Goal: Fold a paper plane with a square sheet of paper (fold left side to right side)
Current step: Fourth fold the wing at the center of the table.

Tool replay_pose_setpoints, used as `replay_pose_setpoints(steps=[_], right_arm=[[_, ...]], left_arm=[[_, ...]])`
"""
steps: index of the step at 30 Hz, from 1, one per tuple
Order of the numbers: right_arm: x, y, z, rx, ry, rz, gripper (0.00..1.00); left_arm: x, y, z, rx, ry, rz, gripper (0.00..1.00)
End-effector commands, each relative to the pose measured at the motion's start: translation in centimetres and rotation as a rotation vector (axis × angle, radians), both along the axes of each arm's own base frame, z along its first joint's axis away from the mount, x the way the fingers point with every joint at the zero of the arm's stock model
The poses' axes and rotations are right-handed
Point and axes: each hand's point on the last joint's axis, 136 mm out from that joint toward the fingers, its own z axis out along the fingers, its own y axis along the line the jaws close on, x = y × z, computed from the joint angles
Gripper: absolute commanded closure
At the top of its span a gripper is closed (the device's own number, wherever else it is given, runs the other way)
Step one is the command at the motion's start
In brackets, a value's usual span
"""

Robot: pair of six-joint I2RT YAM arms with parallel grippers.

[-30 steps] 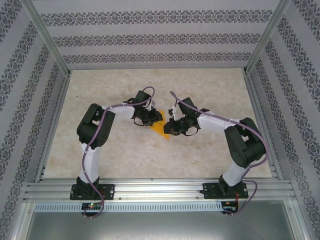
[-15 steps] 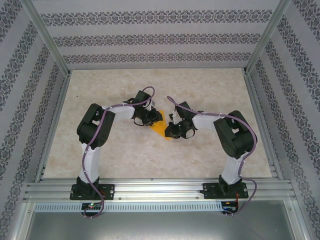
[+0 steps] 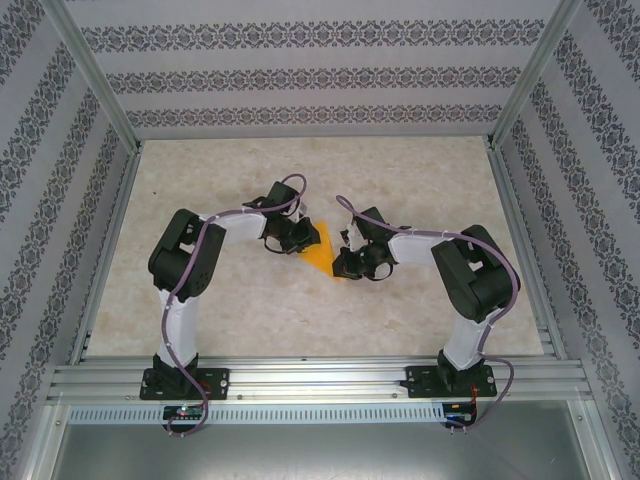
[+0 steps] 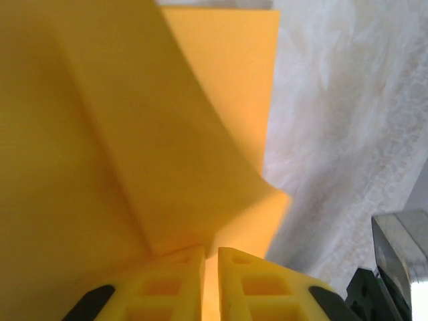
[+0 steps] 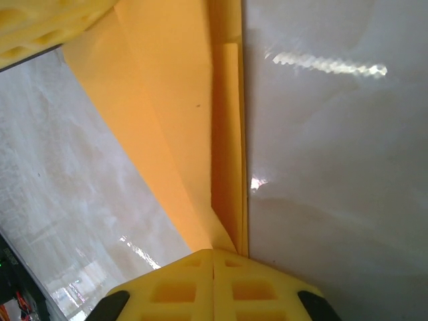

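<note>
The orange sheet of paper (image 3: 321,243) lies mid-table between both grippers, folded and creased into a narrow pointed shape. My left gripper (image 3: 303,240) is at its left side. In the left wrist view the yellow fingertips (image 4: 211,257) stand almost together, and a raised flap of the paper (image 4: 134,134) runs into the slit between them. My right gripper (image 3: 344,262) is at the paper's near tip. In the right wrist view its fingers (image 5: 212,257) are pressed together on the pointed end of the layered paper (image 5: 180,100). A left finger (image 5: 47,27) shows at the far end.
The pale marbled table (image 3: 420,170) is fenced by metal rails, with patterned walls (image 3: 300,80) on three sides. Both arms bend inward toward the centre, and the right arm's elbow (image 3: 480,270) is raised near the right side.
The right gripper has come down onto the paper's tip and shut. The left jaws have narrowed on the flap. More of the orange paper shows between the grippers.
</note>
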Motion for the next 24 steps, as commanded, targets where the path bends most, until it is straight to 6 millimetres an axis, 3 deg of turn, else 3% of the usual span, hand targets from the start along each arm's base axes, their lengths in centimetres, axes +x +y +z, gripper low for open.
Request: replay_pose_setpoints(steps=[1,9,24], right_arm=[[-3.5,-3.3,-3.9,-0.179,0.143,-0.012,0.94],[-3.3,-3.1,-4.0,-0.177,0.140,-0.005,0.95],[-3.3,-3.3,-4.4,-0.191,0.151,-0.006,0.95]], left_arm=[[-0.9,0.4,2.6,0.021,-0.059,-0.023,0.87],[-3.3,-1.8,3.3,-0.027,-0.059,-0.050,0.85],[-4.0,-4.7,0.1,-0.064,0.016,-0.053,0.86]])
